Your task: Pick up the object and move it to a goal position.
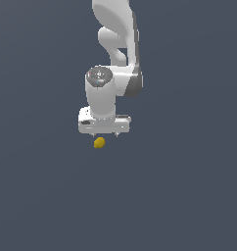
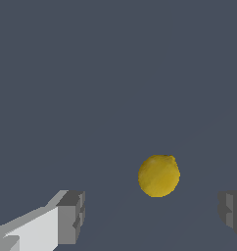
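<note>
The object is a small yellow-orange lemon-like lump (image 1: 99,142) lying on the flat grey-blue surface. The white gripper (image 1: 105,134) hangs over it, pointing down, with the lump just beyond its fingertips toward the exterior view's left. In the wrist view the lump (image 2: 158,175) lies beyond the line between the two grey pads (image 2: 70,217), nearer the other pad, not touching either. The gripper (image 2: 152,215) is open wide and holds nothing.
The white arm (image 1: 115,44) rises from the gripper to the top of the exterior view. A plain grey-blue surface (image 1: 189,186) fills all the rest of both views.
</note>
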